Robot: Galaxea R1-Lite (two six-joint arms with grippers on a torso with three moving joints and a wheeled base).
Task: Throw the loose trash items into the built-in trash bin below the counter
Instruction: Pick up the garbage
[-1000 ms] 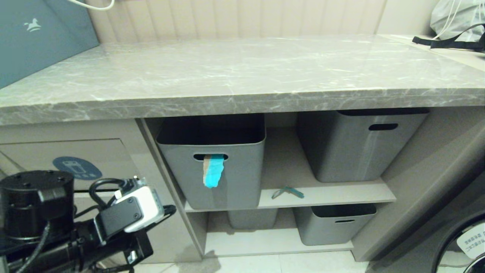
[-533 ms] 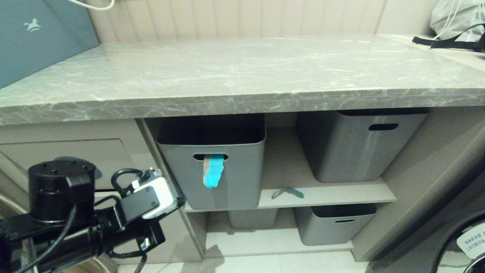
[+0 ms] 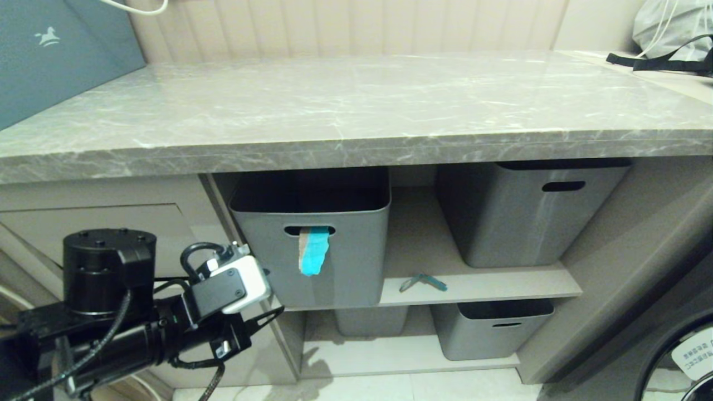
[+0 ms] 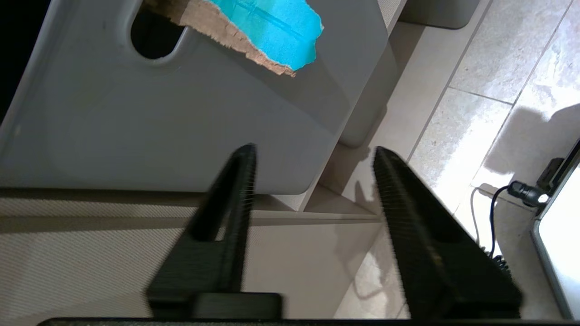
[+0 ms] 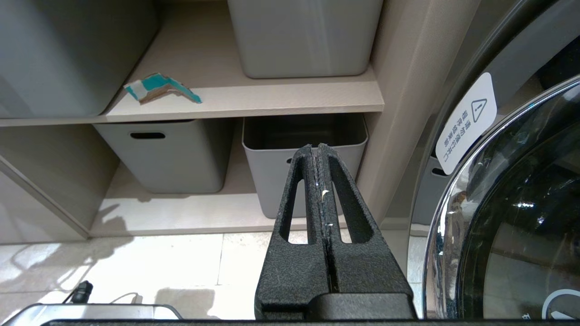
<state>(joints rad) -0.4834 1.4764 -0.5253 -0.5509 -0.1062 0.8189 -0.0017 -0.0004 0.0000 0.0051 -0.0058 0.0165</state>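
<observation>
A torn turquoise-and-tan wrapper strip [image 3: 313, 252] [image 4: 267, 31] hangs out of the slot handle of the upper left grey tub [image 3: 334, 273] [image 4: 158, 113]. A thinner bent teal strip [image 3: 423, 282] [image 5: 158, 88] lies on the middle shelf between the tubs. My left gripper [image 3: 270, 317] [image 4: 312, 154] is low at the cabinet's divider, just below and left of the hanging strip, open and empty. The built-in trash bin's beige flap panel [image 3: 111, 220] is behind the left arm, which covers its sticker. My right gripper [image 5: 316, 147] is shut and empty, parked low by the lower tubs.
A marble counter [image 3: 356, 111] overhangs the shelves. Three more grey tubs [image 3: 523, 217] [image 3: 493, 331] [image 3: 370, 321] stand in the open cabinet. A washing machine door [image 3: 685, 356] is at the lower right. A cable [image 4: 491, 217] lies on the tiled floor.
My left arm has moved right, from in front of the bin flap toward the tub with the hanging strip. Its jaws have gone from shut to open. The arm now hides the blue sticker.
</observation>
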